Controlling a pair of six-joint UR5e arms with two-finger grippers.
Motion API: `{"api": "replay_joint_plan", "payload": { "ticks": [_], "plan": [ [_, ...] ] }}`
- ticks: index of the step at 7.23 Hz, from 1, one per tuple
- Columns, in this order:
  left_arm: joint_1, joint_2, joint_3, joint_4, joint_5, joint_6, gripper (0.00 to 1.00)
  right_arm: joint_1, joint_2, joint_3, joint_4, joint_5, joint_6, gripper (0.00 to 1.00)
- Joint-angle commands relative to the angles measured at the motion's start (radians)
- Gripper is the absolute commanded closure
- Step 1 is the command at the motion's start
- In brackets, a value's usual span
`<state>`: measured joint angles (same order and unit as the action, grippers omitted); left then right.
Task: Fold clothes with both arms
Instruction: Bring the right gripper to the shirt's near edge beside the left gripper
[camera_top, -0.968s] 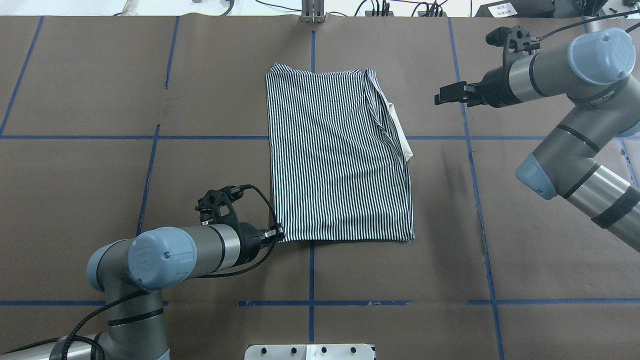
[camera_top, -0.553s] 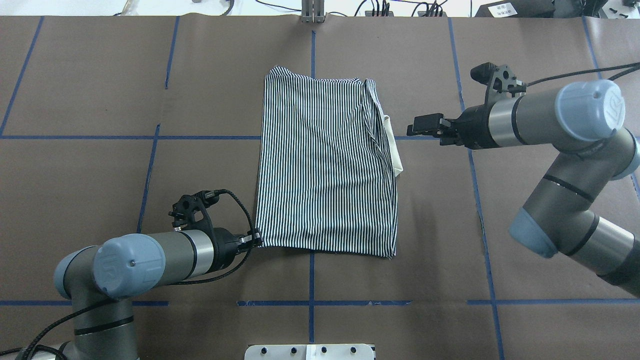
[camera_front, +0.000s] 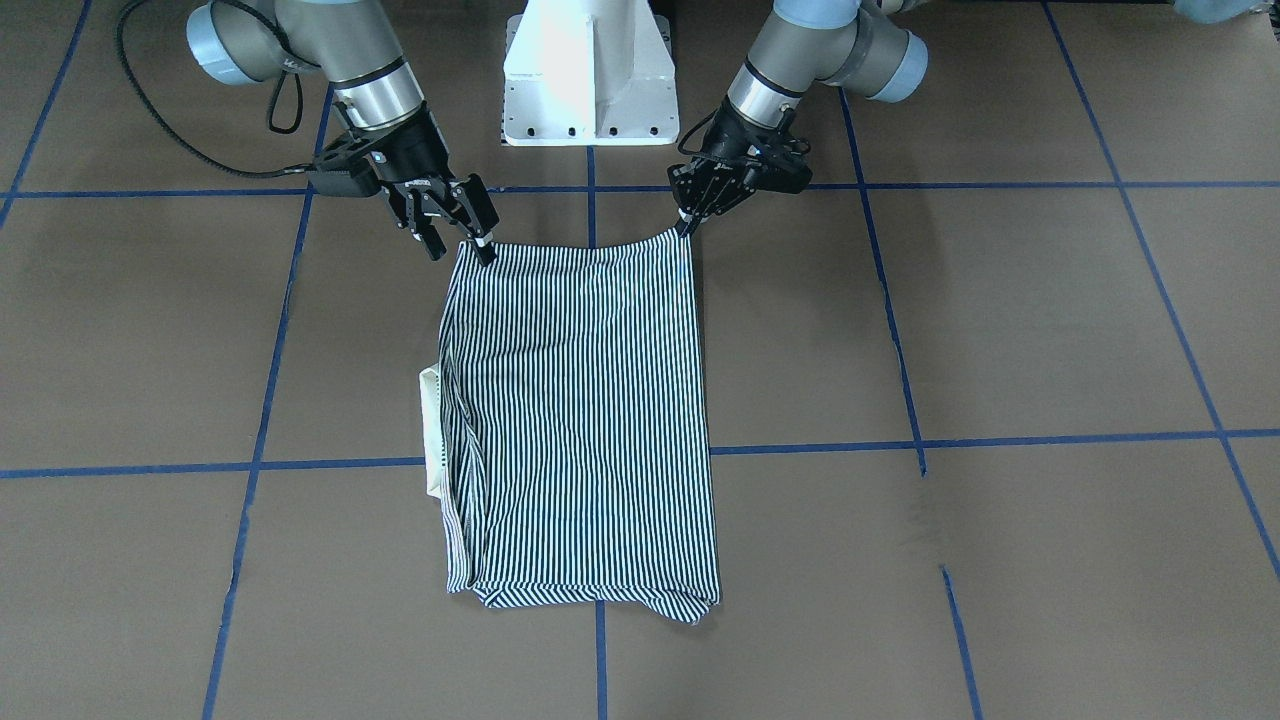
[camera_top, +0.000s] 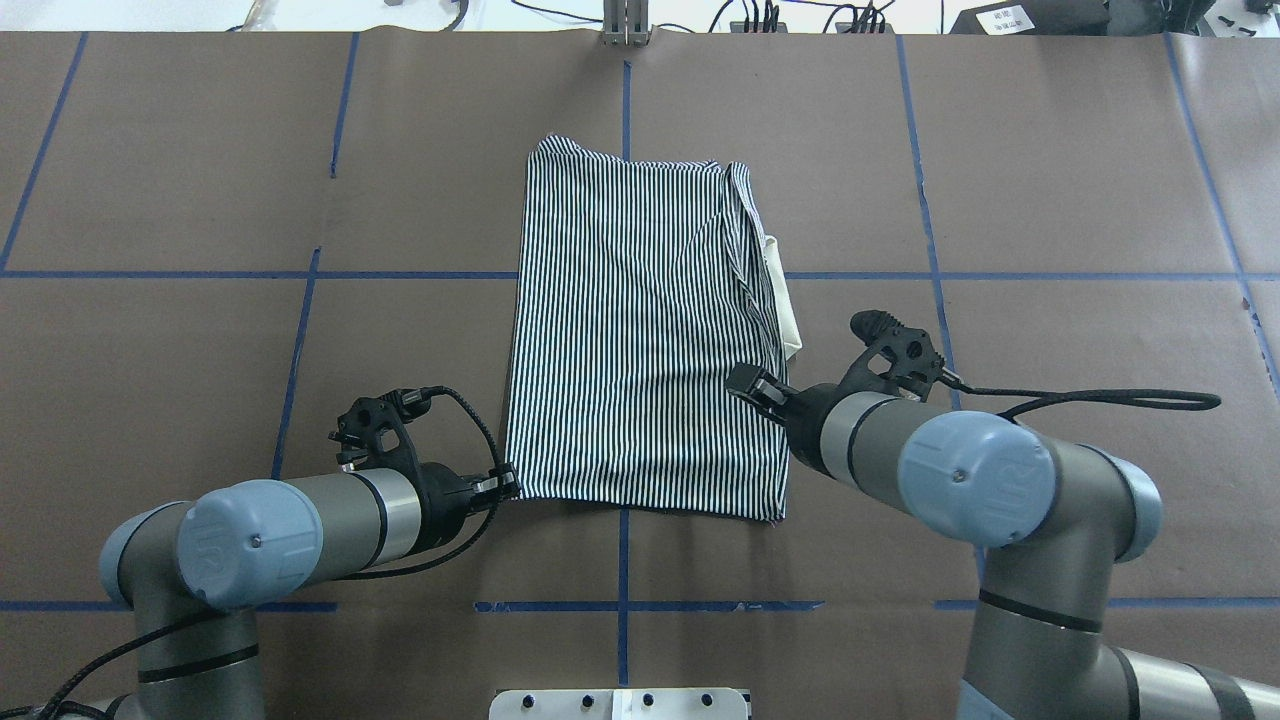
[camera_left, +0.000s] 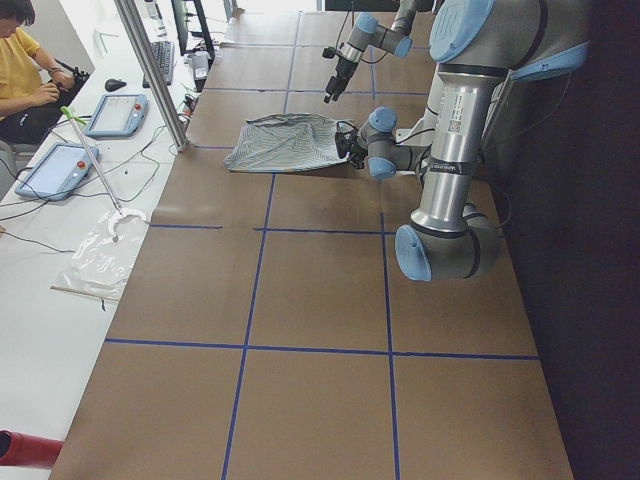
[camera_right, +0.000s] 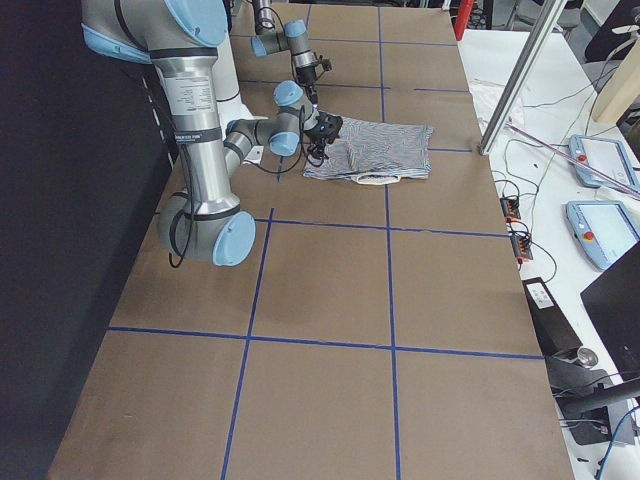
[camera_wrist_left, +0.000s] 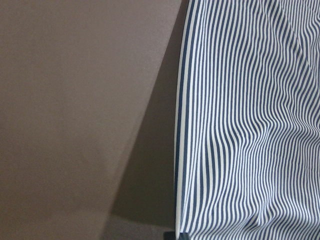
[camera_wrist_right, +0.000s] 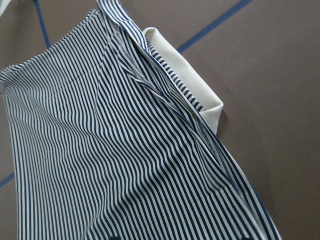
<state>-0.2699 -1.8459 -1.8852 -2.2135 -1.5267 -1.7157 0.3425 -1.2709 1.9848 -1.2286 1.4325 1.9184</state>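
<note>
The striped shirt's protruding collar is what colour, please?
Plain cream fabric collar, clearest in the right wrist-mounted view.

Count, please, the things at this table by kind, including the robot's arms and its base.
Striped polo shirt: 1
Robot arms: 2, the left arm and the right arm
White pedestal base: 1
Total: 4

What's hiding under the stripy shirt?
A cream collar peeks out from under the folded striped shirt on one side. Beneath lies the brown table. Whatever else is folded inside is covered, so I cannot see it.
</note>
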Motion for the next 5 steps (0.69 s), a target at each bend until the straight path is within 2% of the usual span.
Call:
{"api": "replay_joint_plan", "payload": {
  "ticks": [1,3,4,5],
  "plan": [
    [0.011,-0.002,0.001,0.0,0.005,-0.002,1.0,-0.033,0.187,-0.094,-0.309,-0.017,0.074,0.2],
    [0.021,-0.013,0.008,-0.002,0.005,-0.002,1.0,-0.049,0.176,-0.11,-0.336,0.009,0.068,0.2],
    [0.032,-0.013,0.009,0.0,0.007,-0.004,1.0,-0.056,0.192,-0.107,-0.4,0.009,0.068,0.2],
    [0.032,-0.013,0.009,0.0,0.007,-0.004,1.0,-0.069,0.188,-0.11,-0.41,0.008,0.068,0.21]
  ]
}}
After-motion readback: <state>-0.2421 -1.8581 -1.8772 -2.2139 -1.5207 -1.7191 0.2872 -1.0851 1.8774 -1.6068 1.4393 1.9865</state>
